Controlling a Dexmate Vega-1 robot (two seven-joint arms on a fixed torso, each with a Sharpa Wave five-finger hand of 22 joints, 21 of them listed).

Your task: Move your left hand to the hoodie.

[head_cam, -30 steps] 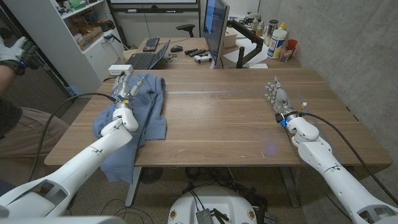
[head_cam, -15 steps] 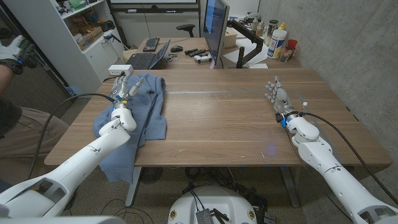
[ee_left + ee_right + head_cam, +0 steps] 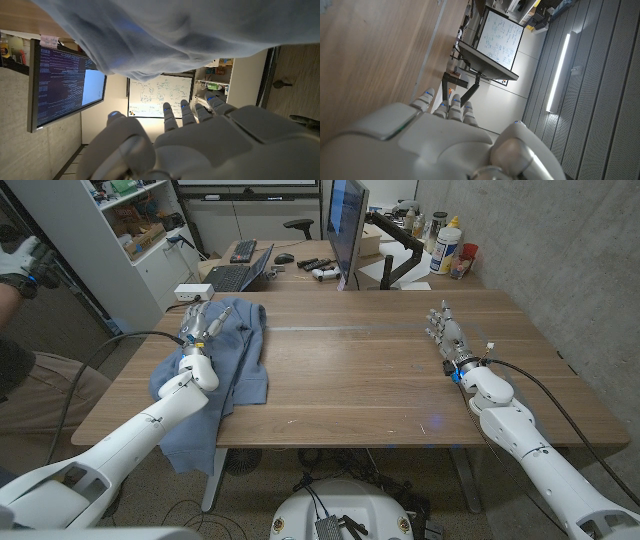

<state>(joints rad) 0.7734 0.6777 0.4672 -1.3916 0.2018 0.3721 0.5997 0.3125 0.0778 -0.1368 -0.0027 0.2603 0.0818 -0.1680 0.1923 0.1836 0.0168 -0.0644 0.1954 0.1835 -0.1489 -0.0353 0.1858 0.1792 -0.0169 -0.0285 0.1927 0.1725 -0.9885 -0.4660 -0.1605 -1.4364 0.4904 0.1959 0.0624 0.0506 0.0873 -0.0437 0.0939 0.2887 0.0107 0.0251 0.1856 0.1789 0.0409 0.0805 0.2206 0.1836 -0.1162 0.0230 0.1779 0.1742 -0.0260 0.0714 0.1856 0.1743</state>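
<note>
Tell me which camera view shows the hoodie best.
The head view: the whole blue hoodie lies on the table's left side, part hanging over the near edge, with the left hand over it. The left wrist view shows only close folds of the hoodie, along with the hand's fingers and the room beyond.

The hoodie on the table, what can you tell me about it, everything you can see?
The hoodie is light blue, soft, rumpled cloth, lying crumpled at the wooden table's left side, not spread out. Part of it hangs over the table's near left edge toward the floor. The robot's left hand is over its far part with fingers apart; whether it touches the cloth cannot be told. In the left wrist view the folded fabric shows close beyond that hand's fingers. No hood, zip or print can be made out.
</note>
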